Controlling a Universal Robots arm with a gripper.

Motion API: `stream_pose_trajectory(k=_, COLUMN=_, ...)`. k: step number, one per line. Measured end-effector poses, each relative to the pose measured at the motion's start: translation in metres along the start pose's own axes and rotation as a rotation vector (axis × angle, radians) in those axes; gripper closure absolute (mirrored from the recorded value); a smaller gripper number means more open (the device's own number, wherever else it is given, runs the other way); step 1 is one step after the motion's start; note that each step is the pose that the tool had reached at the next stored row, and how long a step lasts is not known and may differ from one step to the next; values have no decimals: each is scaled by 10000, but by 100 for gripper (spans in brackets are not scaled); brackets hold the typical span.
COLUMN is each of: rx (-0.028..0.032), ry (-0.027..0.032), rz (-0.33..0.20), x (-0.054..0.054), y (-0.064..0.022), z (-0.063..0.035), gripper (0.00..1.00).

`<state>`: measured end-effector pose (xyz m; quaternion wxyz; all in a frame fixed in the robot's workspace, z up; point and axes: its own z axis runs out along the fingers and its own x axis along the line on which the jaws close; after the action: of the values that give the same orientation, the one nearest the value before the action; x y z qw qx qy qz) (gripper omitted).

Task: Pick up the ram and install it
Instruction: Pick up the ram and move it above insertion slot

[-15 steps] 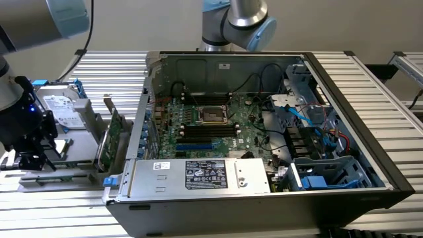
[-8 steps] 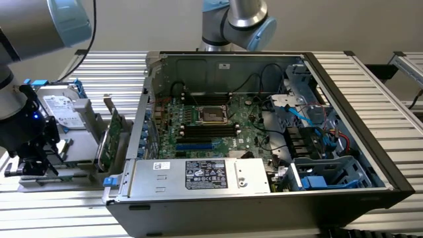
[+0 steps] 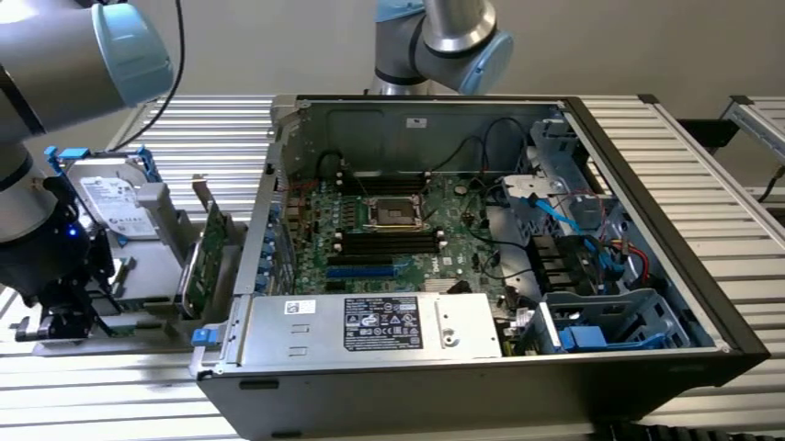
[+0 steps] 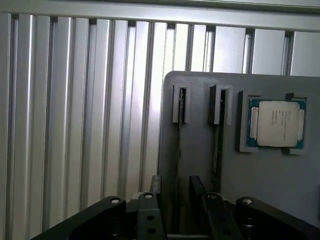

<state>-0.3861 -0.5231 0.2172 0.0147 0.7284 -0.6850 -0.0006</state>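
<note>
Two thin sticks stand on edge in side-by-side slots of the gray holder (image 4: 197, 87), seen edge-on from the wrist. One of them, the ram (image 4: 179, 142), runs straight between the two black fingers (image 4: 156, 186) of the pincer (image 4: 175, 186), which is partly open and grasps nothing. The fingers flank the ram at one end of the holder, and whether they touch it cannot be told. The other stick (image 4: 218, 142) sits in the next slot, just outside the fingers. Beyond that slot, a square processor chip (image 4: 276, 123) lies flat in its own recess of the holder. The holder rests on a table of silver slats (image 4: 75, 125). In the exterior view the arm (image 3: 55, 64) hangs over the holder, which also carries a silver hard drive (image 3: 113, 197) with blue rails and a green card (image 3: 211, 241) standing upright. Just beside the holder, on the exterior view's right of it, lies the open computer case (image 3: 668, 197), its black memory slots (image 3: 390, 241) well apart from the ram.
</note>
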Motion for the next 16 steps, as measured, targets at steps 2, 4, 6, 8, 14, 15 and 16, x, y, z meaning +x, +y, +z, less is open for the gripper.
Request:
stream_pose_trajectory(k=2, rx=0, ry=0, rz=-12, x=5, y=-6, z=37, gripper=64)
stream_pose_trajectory(k=4, rx=0, ry=1, rz=-29, x=7, y=-17, z=73, gripper=64)
stream_pose_trajectory(k=6, rx=1, ry=1, rz=-52, x=7, y=-30, z=109, gripper=64)
stream_pose_trajectory(k=8, rx=1, ry=2, rz=-73, x=6, y=-40, z=146, gripper=64)
stream_pose_trajectory(k=14, rx=0, ry=4, rz=-100, x=5, y=-51, z=213, gripper=64)
stream_pose_trajectory(k=15, rx=0, ry=4, rz=-99, x=5, y=-50, z=213, gripper=64)
stream_pose_trajectory(k=16, rx=-1, ry=4, rz=-100, x=5, y=-51, z=213, gripper=64)
